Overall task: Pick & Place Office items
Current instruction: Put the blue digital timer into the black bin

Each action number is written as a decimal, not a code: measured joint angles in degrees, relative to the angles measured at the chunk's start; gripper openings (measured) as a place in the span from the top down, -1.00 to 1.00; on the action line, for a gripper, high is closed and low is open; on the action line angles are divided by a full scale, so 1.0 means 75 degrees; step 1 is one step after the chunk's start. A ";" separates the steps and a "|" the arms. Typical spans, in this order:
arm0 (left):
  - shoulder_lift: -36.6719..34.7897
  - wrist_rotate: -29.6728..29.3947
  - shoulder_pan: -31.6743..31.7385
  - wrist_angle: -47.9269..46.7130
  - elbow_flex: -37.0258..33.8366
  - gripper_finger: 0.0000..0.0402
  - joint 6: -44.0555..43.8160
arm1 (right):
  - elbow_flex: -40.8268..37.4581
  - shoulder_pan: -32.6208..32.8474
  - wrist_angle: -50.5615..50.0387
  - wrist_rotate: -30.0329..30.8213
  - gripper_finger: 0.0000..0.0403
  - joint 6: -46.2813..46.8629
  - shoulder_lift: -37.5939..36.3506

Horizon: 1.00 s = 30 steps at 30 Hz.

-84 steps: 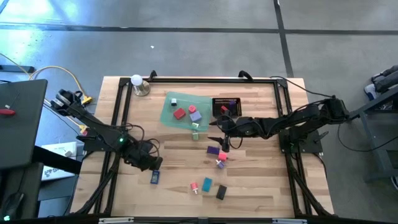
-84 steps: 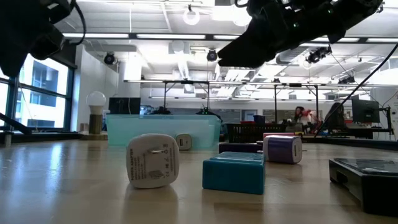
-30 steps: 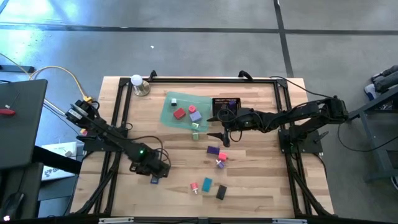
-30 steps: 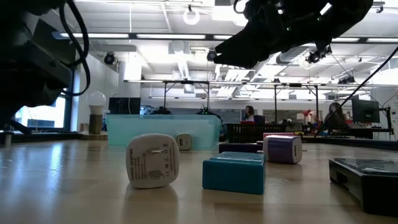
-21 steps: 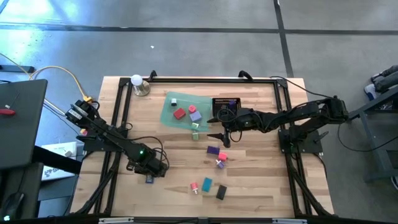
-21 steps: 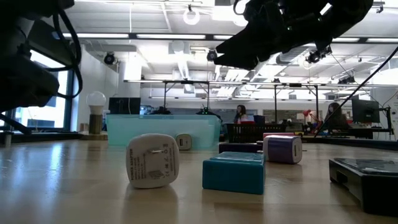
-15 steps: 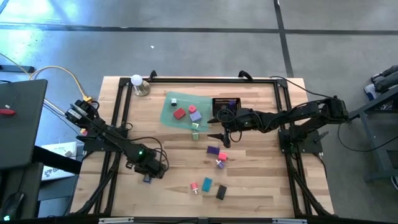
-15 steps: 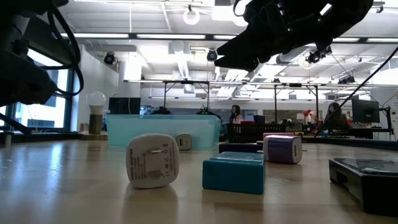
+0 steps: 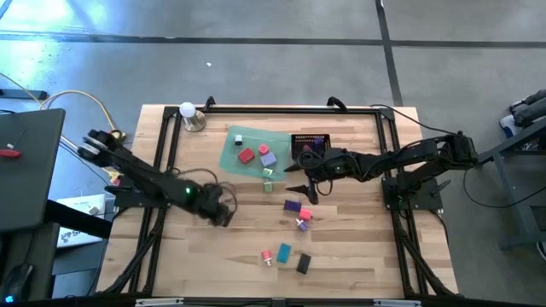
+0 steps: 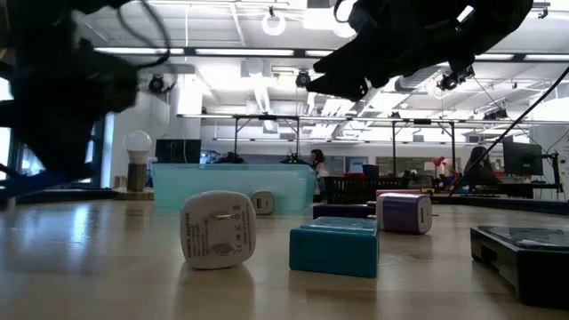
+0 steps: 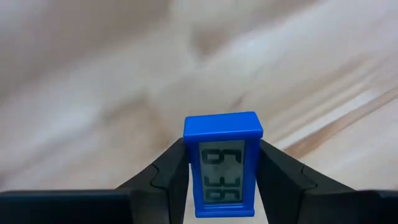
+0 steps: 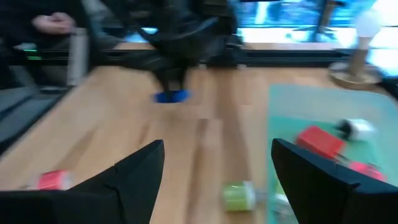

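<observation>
- Blue digital clock [image 11: 222, 163] sits upright between the left gripper [image 11: 222, 180] fingers, clamped on both sides.
- Right gripper [image 12: 214, 180], fingers spread wide, hovers empty beside the green tray [image 9: 232, 150].

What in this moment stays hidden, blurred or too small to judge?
- High view: the left gripper is motion-blurred, so its load is unreadable there; the left wrist view shows a blue clock.
- High view: items in the green tray are too small to show fine detail.
- Low view: the black item is cut by the edge.
</observation>
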 joint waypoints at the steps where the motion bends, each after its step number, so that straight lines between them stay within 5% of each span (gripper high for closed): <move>1: -0.0183 -0.0296 0.0151 0.0096 0.0000 0.30 0.0331 | 0.0000 0.0009 0.0017 -0.0273 -0.42 -0.0027 0.0000; 7: -0.0991 -0.1835 0.0892 0.1993 0.0006 0.30 0.3425 | 0.0000 0.0209 0.0120 -0.1651 -0.42 -0.0564 0.0000; 16: -0.0739 -0.2632 0.1488 0.6813 0.0021 0.30 0.8830 | 0.0000 0.0332 0.0338 -0.1274 -0.42 -0.0815 0.0000; 23: 0.0182 -0.2628 0.1595 0.8823 0.0022 0.30 1.0686 | 0.0000 0.0295 0.0977 0.0368 -0.42 -0.0043 0.0000; 30: 0.0617 -0.2597 0.1578 0.9610 0.0018 0.30 1.1102 | 0.0000 0.0201 0.1046 0.0286 -0.42 0.0348 0.0270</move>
